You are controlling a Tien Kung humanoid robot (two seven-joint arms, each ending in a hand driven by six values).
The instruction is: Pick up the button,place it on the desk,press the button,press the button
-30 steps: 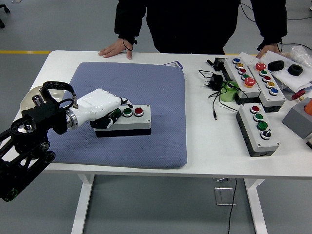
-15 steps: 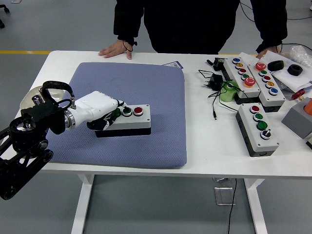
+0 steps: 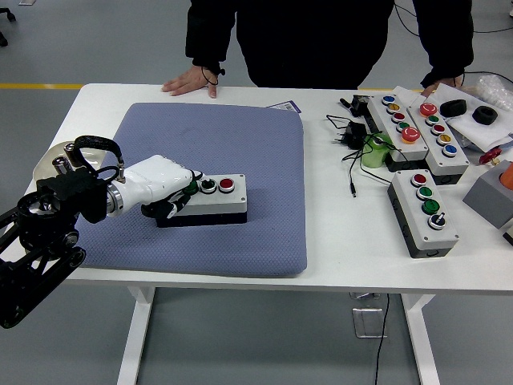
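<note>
While the button box (image 3: 206, 200) already lay flat on the blue mat (image 3: 240, 152) toward the near left, I judged the picking and placing finished. My left hand (image 3: 160, 189) rested over its left end, fingers curled down around the green button (image 3: 208, 185), gripping nothing as far as I could see. The red button (image 3: 227, 185) was untouched, so pressing was left.
</note>
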